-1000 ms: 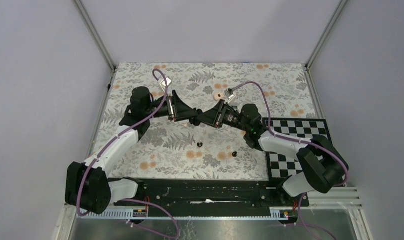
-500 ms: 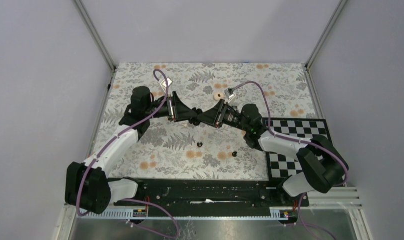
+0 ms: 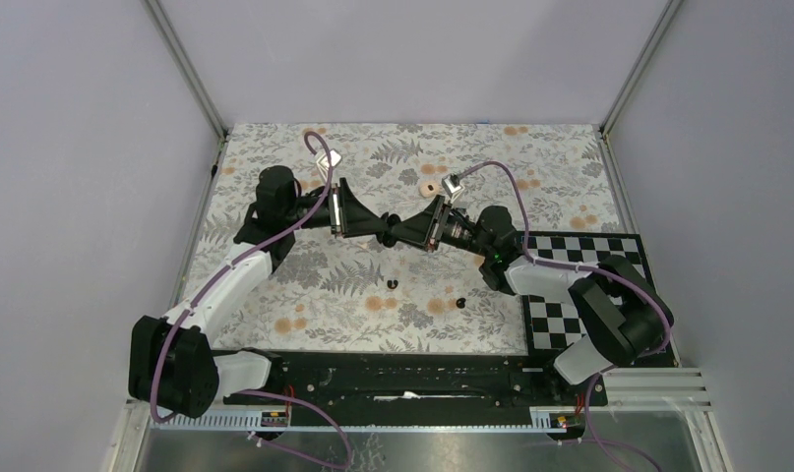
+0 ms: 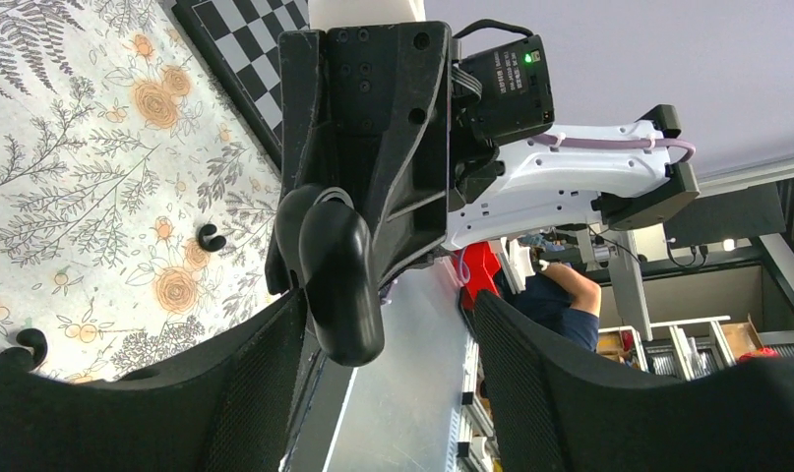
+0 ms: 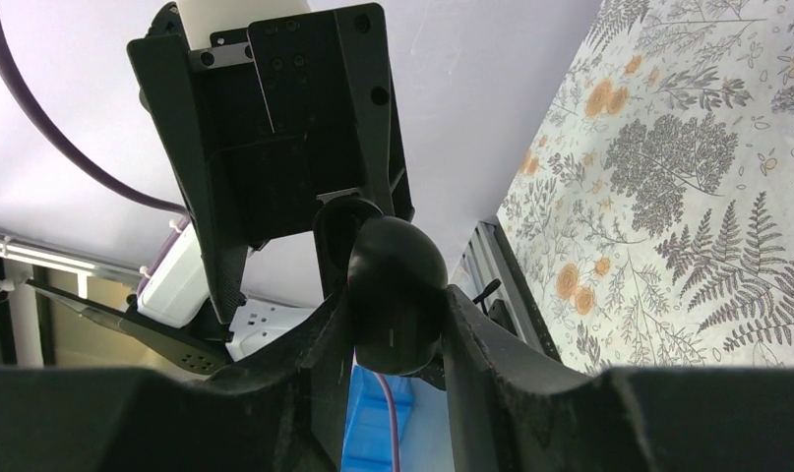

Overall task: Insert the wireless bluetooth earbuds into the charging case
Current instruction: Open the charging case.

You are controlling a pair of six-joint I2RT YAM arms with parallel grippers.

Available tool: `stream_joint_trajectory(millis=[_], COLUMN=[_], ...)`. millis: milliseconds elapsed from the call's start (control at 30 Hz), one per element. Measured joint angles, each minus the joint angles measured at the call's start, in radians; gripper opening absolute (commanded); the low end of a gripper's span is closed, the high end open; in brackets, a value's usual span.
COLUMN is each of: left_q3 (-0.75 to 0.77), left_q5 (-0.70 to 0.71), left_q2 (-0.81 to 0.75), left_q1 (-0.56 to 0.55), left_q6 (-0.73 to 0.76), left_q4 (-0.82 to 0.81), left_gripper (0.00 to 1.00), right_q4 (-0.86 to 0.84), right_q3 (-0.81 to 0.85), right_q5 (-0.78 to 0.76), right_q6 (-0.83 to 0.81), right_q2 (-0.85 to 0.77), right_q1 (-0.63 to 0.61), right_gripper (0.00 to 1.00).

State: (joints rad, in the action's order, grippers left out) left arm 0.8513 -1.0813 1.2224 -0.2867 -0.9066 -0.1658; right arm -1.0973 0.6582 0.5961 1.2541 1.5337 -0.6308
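Charging case (image 5: pixel 393 285) held in mid-air by the right gripper (image 5: pixel 393 303), between the spread fingers of the left gripper (image 4: pixel 388 307).

The black case is clamped between the right gripper's two fingers above the flowered table (image 3: pixel 550 157), where the arms are brought nose to nose. The left gripper's jaws are kept apart around the case: one finger is seen just beside it, the other well clear, and contact cannot be told. A first earbud (image 3: pixel 392 284) and a second earbud (image 3: pixel 461 302) are left lying on the table, nearer the arm bases, apart from each other.
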Motion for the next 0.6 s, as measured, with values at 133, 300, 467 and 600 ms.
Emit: stream_joint_trajectory(millis=[133, 300, 467, 600], left_q3=[0.006, 0.006, 0.006, 0.006], left_q5=[0.0, 0.001, 0.003, 0.005], left_q2=[0.005, 0.011, 0.012, 0.016], left_q1=[0.0, 0.0, 0.0, 0.0], left_q6=[0.02, 0.04, 0.053, 0.043], left_q4=[0.02, 0.048, 0.064, 0.055], left_gripper=[0.64, 0.52, 0.46, 0.49], right_q4=[-0.051, -0.092, -0.116, -0.121], right_q3=[-0.002, -0.002, -0.002, -0.002], right_q5=[0.028, 0.053, 0.063, 0.072], right_q6=[0.031, 0.055, 0.066, 0.07], right_q2=[0.027, 0.042, 0.042, 0.042], right_q1=[0.011, 0.012, 0.012, 0.012], right_gripper=[0.0, 0.0, 0.0, 0.0])
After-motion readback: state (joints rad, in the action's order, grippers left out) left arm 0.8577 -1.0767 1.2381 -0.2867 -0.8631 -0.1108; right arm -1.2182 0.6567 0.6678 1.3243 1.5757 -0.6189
